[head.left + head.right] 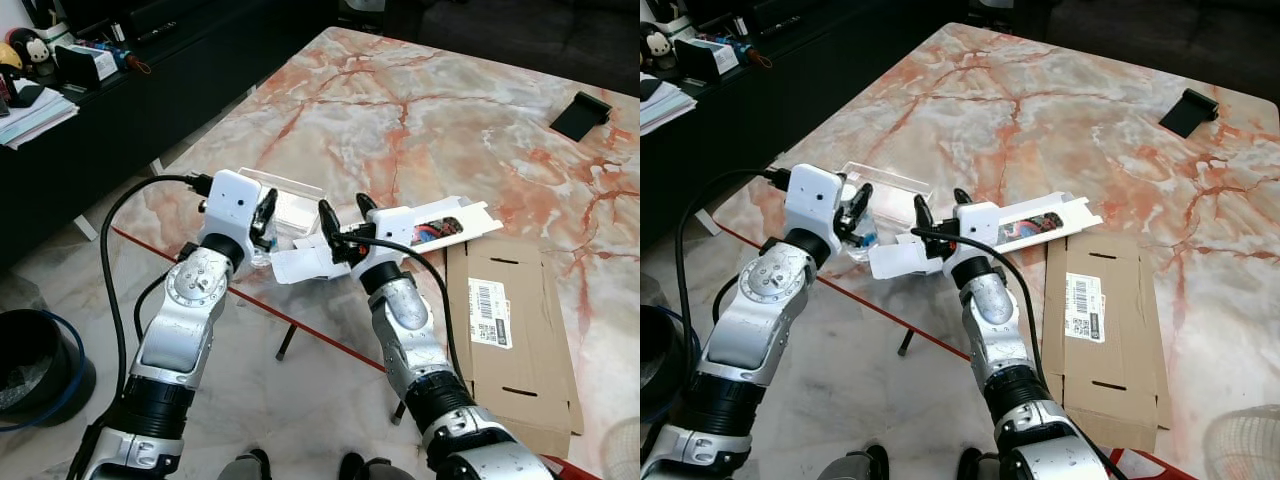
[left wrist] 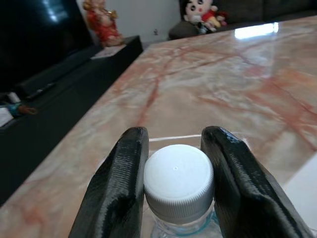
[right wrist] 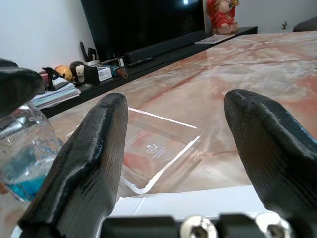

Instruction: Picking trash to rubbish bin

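Clear plastic, a small bottle (image 2: 178, 198) with a white cap and blue label sits clamped at the cap between the left gripper's (image 1: 264, 222) fingers, at the marble table's (image 1: 430, 110) near edge. Just beside it lies an empty clear tray (image 1: 887, 190). The right gripper (image 1: 343, 228) hovers nearby over a white carton (image 1: 1025, 226), fingers spread wide, holding nothing.

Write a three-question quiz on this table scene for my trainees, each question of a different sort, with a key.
1. True or false: the left gripper is shut on the bottle at its white cap.
2. Which lies nearest the right gripper? A. black case B. white packaging C. plush toy
3. Fill in: the flattened cardboard box lies on the ____ table.

Key: 1 true; 2 B, the white packaging; 3 marble.
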`<state>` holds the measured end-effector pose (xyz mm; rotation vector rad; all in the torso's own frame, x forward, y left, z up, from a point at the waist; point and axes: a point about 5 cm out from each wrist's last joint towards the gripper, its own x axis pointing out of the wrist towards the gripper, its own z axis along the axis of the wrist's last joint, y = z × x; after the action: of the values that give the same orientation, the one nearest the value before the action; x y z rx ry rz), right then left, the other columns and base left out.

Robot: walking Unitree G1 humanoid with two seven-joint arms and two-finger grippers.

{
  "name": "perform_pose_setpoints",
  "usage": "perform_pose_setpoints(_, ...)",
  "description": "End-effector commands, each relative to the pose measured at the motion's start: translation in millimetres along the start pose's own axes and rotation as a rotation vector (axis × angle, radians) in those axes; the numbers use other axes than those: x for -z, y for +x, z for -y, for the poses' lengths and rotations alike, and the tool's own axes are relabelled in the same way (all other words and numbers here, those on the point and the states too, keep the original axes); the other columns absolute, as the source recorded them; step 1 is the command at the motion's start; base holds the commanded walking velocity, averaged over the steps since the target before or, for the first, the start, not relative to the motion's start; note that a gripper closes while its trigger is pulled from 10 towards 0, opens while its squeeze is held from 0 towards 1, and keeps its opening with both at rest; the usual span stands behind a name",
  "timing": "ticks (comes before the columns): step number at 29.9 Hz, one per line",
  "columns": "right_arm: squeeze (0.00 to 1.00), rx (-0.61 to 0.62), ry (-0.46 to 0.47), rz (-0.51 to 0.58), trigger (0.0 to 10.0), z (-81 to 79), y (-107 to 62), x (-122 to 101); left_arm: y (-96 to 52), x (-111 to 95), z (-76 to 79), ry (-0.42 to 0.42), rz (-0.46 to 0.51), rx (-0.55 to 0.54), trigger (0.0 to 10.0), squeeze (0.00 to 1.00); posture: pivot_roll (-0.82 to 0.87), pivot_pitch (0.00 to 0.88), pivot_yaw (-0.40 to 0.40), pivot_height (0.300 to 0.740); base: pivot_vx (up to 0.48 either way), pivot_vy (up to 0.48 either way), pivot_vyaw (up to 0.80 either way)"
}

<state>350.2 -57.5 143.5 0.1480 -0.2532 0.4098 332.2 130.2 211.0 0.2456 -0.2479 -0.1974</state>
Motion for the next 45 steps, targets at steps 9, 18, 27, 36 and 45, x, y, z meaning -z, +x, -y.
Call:
perform_pose_setpoints(9, 0.00, 0.008, 0.015, 0.033, 10.0, -2.6, 5.7, -8, -0.3, -17, -18.1, 0.039, 0.147, -0.190, 10.0, 0.00, 0.14, 0.173, -0.006, 0.740, 0.000, 0.000, 0.00)
perform_pose_setpoints(18, 0.00, 0.018, 0.015, 0.089, 10.0, 0.8, 10.2, -21, -11.2, -11, -18.8, 0.164, 0.193, -0.285, 10.0, 0.00, 0.14, 0.172, -0.008, 0.740, 0.000, 0.000, 0.00)
perform_pose_setpoints(27, 0.00, 0.032, 0.011, 0.120, 10.0, 6.7, 13.6, -29, -13.2, -9, -18.8, 0.155, 0.187, -0.297, 10.0, 0.00, 0.14, 0.172, -0.009, 0.740, 0.000, 0.000, 0.00)
perform_pose_setpoints(36, 0.00, 0.031, 0.014, 0.120, 10.0, 5.5, 12.6, -29, -10.8, -10, -16.8, 0.162, 0.217, -0.302, 10.0, 0.00, 0.14, 0.170, -0.008, 0.740, 0.000, 0.000, 0.00)
perform_pose_setpoints(45, 0.00, 0.028, 0.019, 0.115, 10.0, 4.6, 12.3, -28, -10.6, -11, -15.4, 0.160, 0.225, -0.294, 10.0, 0.00, 0.14, 0.170, -0.008, 0.740, -0.091, 0.000, 0.00)
